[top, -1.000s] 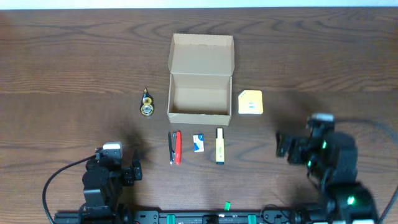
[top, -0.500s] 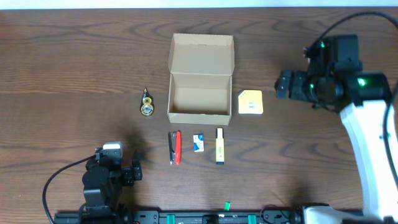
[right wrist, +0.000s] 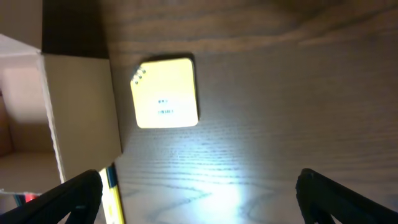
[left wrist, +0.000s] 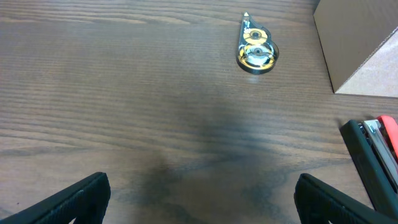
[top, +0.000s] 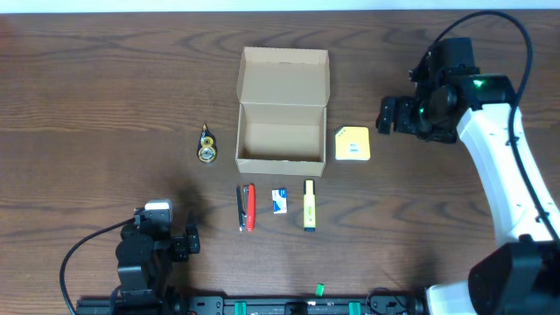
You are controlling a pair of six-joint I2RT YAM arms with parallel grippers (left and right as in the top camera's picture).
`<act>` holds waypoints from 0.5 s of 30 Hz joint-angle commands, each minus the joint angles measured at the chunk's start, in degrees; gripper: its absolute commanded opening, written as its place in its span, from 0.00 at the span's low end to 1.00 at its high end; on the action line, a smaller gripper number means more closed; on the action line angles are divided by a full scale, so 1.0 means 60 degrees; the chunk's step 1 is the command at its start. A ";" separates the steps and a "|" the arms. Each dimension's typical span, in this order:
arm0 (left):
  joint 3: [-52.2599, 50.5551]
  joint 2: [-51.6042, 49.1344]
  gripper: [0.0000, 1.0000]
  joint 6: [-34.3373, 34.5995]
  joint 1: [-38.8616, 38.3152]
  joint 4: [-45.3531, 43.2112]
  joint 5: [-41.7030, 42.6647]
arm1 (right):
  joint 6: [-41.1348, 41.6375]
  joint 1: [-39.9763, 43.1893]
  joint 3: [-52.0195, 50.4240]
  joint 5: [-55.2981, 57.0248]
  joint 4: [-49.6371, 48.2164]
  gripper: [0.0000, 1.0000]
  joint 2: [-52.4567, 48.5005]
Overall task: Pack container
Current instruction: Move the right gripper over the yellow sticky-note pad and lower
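Container [top: 282,109]: open cardboard box, flap raised, apparently empty. It sat left of the right gripper [top: 388,115], whose jaws gaped, holding nothing. Judged light, thin-walled, crushable; best gripped on a side wall's rim. Yellow pad [top: 352,143] lay between them. Left gripper [top: 190,241], near and leftward, likewise spread and empty.

Just a plain tan cardboard box [top: 282,131], no markings. It sits upright near the middle of the wooden worktop [top: 105,87], lid flap swung open and lying back on the far side. Inside looks empty as far as the overhead view shows.
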State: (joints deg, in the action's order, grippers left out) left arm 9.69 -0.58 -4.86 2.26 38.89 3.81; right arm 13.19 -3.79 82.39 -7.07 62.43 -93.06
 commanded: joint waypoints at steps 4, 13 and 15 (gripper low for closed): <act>-0.0091 0.0062 0.95 0.0029 0.0073 0.0040 -0.0142 | -0.0051 -0.0131 0.0193 -0.0062 -0.0073 0.99 -0.0240; -0.0091 0.0062 0.95 0.0029 0.0073 0.0040 -0.0142 | 0.0222 -0.0226 0.1905 0.0474 0.1126 0.99 -0.1621; -0.0091 0.0062 0.95 0.0029 0.0073 0.0036 -0.0142 | 0.0204 -0.0342 0.2444 0.0678 0.1606 0.99 -0.2116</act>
State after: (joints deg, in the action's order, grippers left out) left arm 9.69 -0.58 -4.86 2.26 38.92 3.81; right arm 13.69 -4.19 93.12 -5.28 70.50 -102.91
